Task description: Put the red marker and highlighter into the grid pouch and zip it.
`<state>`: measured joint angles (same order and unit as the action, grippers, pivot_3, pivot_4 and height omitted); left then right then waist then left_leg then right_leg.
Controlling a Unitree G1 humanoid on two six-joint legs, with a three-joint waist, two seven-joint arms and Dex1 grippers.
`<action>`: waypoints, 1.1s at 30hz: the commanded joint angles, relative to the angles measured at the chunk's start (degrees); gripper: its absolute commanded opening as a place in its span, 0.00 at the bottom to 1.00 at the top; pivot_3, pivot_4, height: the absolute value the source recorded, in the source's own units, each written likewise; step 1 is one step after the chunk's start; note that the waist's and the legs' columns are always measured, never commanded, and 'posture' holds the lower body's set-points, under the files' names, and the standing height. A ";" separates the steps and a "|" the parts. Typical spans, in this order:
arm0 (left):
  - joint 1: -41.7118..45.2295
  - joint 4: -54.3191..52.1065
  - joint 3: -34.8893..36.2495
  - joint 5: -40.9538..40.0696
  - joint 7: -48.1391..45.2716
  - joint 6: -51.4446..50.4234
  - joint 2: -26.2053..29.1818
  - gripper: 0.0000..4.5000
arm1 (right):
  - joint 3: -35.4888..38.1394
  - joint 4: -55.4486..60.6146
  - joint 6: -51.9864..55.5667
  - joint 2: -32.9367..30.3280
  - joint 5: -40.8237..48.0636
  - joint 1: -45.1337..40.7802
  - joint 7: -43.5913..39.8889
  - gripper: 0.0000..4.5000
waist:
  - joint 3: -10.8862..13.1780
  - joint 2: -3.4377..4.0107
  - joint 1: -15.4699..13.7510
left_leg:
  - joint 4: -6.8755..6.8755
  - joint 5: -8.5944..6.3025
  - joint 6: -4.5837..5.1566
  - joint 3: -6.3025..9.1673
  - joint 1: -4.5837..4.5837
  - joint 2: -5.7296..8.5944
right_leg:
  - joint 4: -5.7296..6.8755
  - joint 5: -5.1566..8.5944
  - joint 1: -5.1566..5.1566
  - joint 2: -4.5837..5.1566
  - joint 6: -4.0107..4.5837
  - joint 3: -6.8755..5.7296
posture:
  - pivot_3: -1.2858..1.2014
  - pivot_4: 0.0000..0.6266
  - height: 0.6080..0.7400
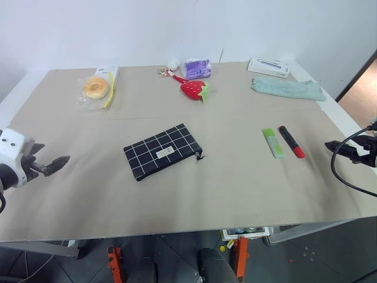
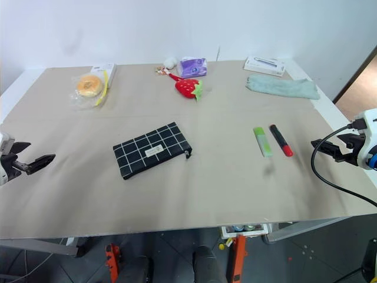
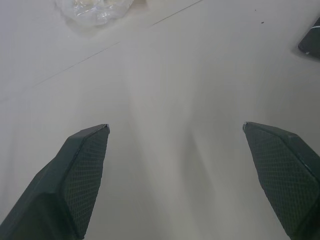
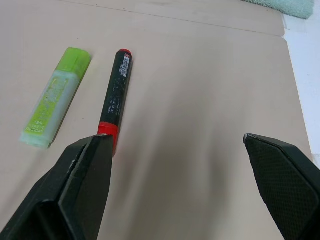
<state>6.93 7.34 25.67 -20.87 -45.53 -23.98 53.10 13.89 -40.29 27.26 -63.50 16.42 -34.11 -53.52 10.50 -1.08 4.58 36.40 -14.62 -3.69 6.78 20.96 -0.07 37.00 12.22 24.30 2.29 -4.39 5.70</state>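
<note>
Nearest to us, our left gripper (image 1: 59, 160) hangs over the left edge of the tabletop (image 1: 235, 194), its jaws spread wide apart with nothing between them; in the left wrist view the two black fingers (image 3: 80, 175) frame bare beige surface. Our right gripper (image 2: 321, 143) hangs over the right edge, jaws likewise wide apart and holding nothing.

A little farther in, left of centre, we see the grid pouch (image 1: 163, 151) lying flat and askew, its white label facing up and its zipper pull at the right-hand end. It sits well apart from both grippers.

On the right side, near our right gripper, the highlighter (image 1: 272, 142) and the red marker (image 1: 291, 141) lie side by side, close but not touching, the highlighter toward the pouch side. In the right wrist view the marker's red end lies just beside one finger (image 4: 85, 185) of our right gripper, though we cannot tell if they touch.

Farther back stand a red strawberry plush (image 1: 195, 89), a bagged doughnut (image 1: 95, 88) at the left, a purple packet (image 1: 196, 68), a light green cloth (image 1: 287, 88) and a white box (image 1: 268, 66).
</note>
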 commanded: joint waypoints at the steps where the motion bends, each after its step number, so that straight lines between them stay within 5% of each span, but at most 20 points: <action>1: 0.99 -0.85 1.28 -0.32 0.29 0.46 0.58 0.98 | 2.04 -0.27 -1.12 -1.83 -0.22 -1.24 -0.04 1.00 | 0.00 0.00 0.01 | 0.00 0.00 0.00 0.00 0.00 0.00 | 0.00 0.00 0.00 0.00 0.00 0.00 | 0.52 0.24 1.00; 27: 2.43 0.05 0.13 1.75 1.01 2.38 -0.12 0.98 | 2.29 -3.70 -3.81 -1.99 -0.25 -3.03 -2.84 1.00 | 0.00 0.00 0.07 | 0.01 0.00 0.00 -0.02 -0.01 0.00 | 0.00 -0.02 0.00 -0.01 -0.02 0.04 | 0.52 0.24 1.00; 30: 3.22 0.18 -1.25 2.51 0.86 3.87 -0.59 0.98 | 3.95 2.59 -1.88 -1.11 4.41 -2.15 -8.83 1.00 | 0.00 0.01 0.07 | 0.01 0.00 0.00 -0.02 -0.01 0.00 | 0.00 -0.03 0.00 0.00 -0.03 0.04 | 0.52 0.24 1.00; 33: 3.68 0.88 -4.92 5.89 0.40 8.62 -0.70 0.98 | 7.82 22.10 7.51 -0.21 18.20 3.76 -21.20 1.00 | 0.02 0.12 0.14 | 0.00 0.00 0.00 -0.01 -0.03 -0.01 | 0.01 -0.04 -0.02 -0.04 -0.08 0.06 | 0.52 0.24 1.00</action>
<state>9.95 8.37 21.26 -16.51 -45.37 -18.28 52.23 18.24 -28.61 30.76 -63.06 26.94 -31.05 -68.75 10.51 -0.97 4.71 36.40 -14.62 -3.69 6.77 20.91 -0.11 37.01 12.17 24.27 2.21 -4.48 5.77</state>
